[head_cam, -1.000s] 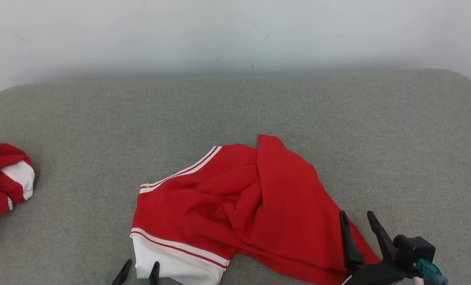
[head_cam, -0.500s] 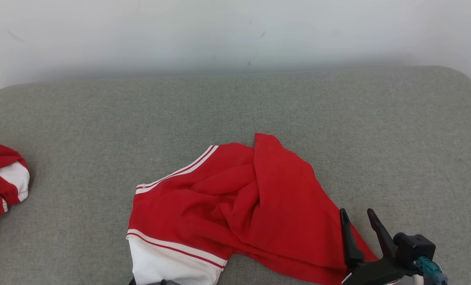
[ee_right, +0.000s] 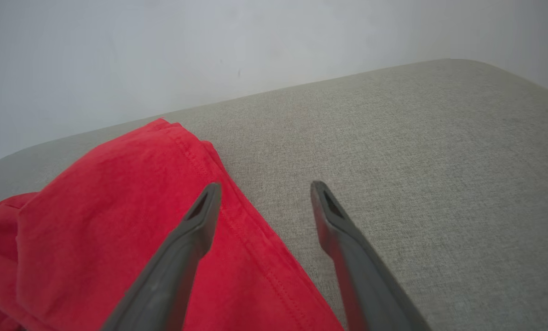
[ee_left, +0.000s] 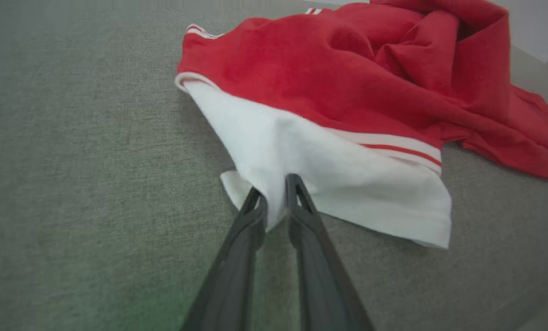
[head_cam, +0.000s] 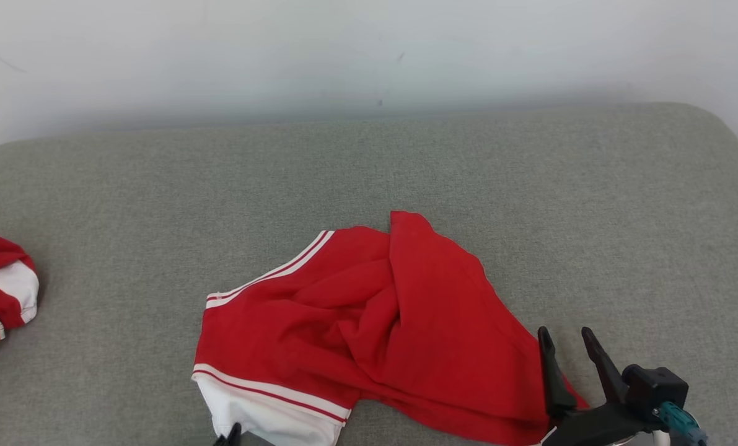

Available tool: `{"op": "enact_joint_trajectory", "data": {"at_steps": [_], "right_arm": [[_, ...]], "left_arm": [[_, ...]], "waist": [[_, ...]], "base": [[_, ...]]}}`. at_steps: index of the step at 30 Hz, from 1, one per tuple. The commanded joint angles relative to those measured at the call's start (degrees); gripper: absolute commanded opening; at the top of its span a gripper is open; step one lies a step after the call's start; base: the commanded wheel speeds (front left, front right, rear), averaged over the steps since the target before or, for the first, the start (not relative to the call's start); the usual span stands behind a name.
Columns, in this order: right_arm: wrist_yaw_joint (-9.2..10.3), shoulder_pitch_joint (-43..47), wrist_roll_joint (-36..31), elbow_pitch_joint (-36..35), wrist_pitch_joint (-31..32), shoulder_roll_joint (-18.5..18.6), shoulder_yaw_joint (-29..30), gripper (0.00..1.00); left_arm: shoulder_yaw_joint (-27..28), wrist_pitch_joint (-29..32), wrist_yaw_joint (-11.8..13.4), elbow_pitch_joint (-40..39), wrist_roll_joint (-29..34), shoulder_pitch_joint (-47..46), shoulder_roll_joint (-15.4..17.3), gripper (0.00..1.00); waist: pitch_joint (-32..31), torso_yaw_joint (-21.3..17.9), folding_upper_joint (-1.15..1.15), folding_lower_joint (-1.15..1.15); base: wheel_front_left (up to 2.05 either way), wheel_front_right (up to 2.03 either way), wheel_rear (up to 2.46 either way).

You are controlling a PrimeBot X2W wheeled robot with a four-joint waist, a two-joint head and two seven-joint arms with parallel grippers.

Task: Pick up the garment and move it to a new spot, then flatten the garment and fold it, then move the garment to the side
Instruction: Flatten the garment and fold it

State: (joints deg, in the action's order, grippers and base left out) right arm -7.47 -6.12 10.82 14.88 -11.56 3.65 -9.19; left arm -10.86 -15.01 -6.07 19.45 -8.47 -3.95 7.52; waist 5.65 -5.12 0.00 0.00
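The garment (head_cam: 369, 322) is red with white stripes and a white panel, and lies crumpled on the grey cushioned surface (head_cam: 369, 167) at centre front. In the left wrist view my left gripper (ee_left: 274, 195) is shut on the near edge of the white panel (ee_left: 329, 174), with cloth pinched between its fingers. In the head view one tip of the left gripper (head_cam: 232, 433) shows at the bottom edge. My right gripper (head_cam: 567, 339) stands open at the garment's right edge. In the right wrist view the right gripper (ee_right: 264, 189) straddles the red hem (ee_right: 237, 230), holding nothing.
A second red and white garment (head_cam: 0, 291) lies bunched at the far left edge. The grey surface stretches bare behind and to the right of the garment, up to a pale wall (head_cam: 369, 56). Its right corner is rounded.
My left gripper went from open to shut on the white panel's edge and sank lower in the head view. The head camera shifted slightly. The right gripper stayed open in place.
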Motion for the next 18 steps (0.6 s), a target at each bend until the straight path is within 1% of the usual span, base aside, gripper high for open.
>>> {"op": "enact_joint_trajectory", "data": {"at_steps": [1, 7, 9, 12, 15, 18], "right_arm": [[-0.05, 0.7, 0.0, 0.0, 0.0, 0.3, 0.1, 1.0], [-0.05, 1.7, 0.3, 0.1, 0.1, 0.2, 0.5, 1.0], [-0.05, 2.0, 0.4, 0.1, 0.1, 0.2, 0.5, 1.0], [-0.04, 2.1, 0.6, 0.2, 0.1, 0.1, 0.3, 1.0], [-0.05, 2.3, 0.6, 0.3, 0.1, 0.1, 0.6, 1.0], [-0.05, 2.0, 0.6, 0.5, 0.2, 0.0, 0.6, 1.0]], "left_arm": [[-0.1, -0.2, -0.2, -0.1, 0.0, -0.2, 0.2, 0.0], [-1.2, -0.1, -0.1, -5.6, 0.6, 3.0, -0.3, 0.0], [-2.2, 1.8, -0.3, -8.0, 0.1, 4.5, -0.2, 0.0], [-3.2, 5.3, -0.4, -11.6, -0.2, 6.3, 0.7, 0.0], [-3.4, 7.6, -0.6, -15.7, -1.7, 7.9, 0.5, 0.0], [-3.1, 9.8, -0.3, -16.9, -2.1, 9.1, 1.5, 0.0]], "waist": [[-0.3, 0.3, 0.0, 0.0], [-1.8, 2.5, 0.0, 0.0], [-2.0, 3.5, 0.0, 0.0], [-2.4, 4.4, 0.0, 0.0], [-2.8, 5.1, 0.0, 0.0], [-3.2, 5.5, 0.0, 0.0]], "base": [[0.0, 0.0, 0.0], [0.0, 0.0, 0.0], [0.0, 0.0, 0.0], [0.0, 0.0, 0.0], [0.0, 0.0, 0.0], [0.0, 0.0, 0.0]]}}
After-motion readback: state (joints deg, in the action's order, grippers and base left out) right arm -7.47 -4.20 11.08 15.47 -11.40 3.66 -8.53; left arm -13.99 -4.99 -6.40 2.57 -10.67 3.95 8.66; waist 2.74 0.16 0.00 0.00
